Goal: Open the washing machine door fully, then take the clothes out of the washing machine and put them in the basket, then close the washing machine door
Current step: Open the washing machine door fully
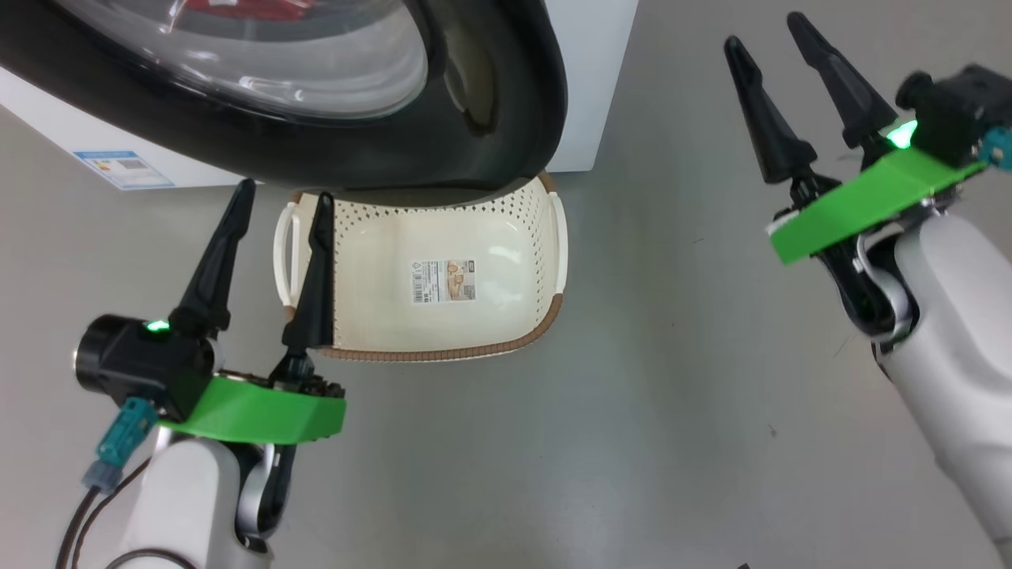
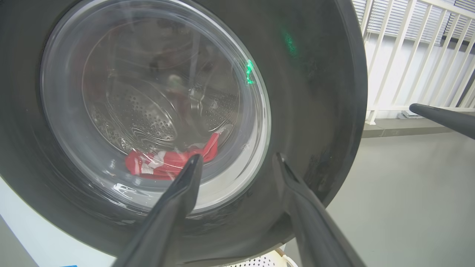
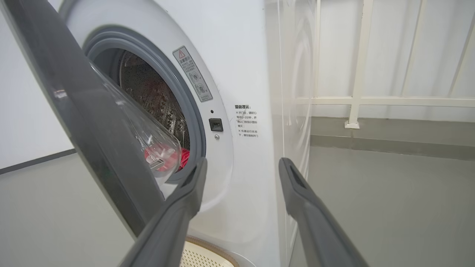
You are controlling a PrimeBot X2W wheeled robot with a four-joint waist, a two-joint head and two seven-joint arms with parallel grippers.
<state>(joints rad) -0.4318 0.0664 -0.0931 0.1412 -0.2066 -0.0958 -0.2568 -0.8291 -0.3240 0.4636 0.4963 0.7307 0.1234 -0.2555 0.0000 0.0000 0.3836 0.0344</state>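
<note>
Glossy black round door [image 1: 514, 126] part-open, red clothes [image 2: 167, 163] in perforated steel drum [image 3: 156, 96]. Cream holed plastic basket [image 1: 443, 354] on smooth grey floor [image 1: 648, 395] below door. Left tool [image 1: 285, 190], right tool [image 1: 763, 29] both spread, empty. White railing [image 3: 360, 74] behind.

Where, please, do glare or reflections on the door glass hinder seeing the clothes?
Left wrist view: a green glint and streaks cross the washing machine door, yet the red clothes read clearly. Head view: white highlights streak its glass, leaving a red sliver. Right wrist view: the bulging glass warps the red behind it.
</note>
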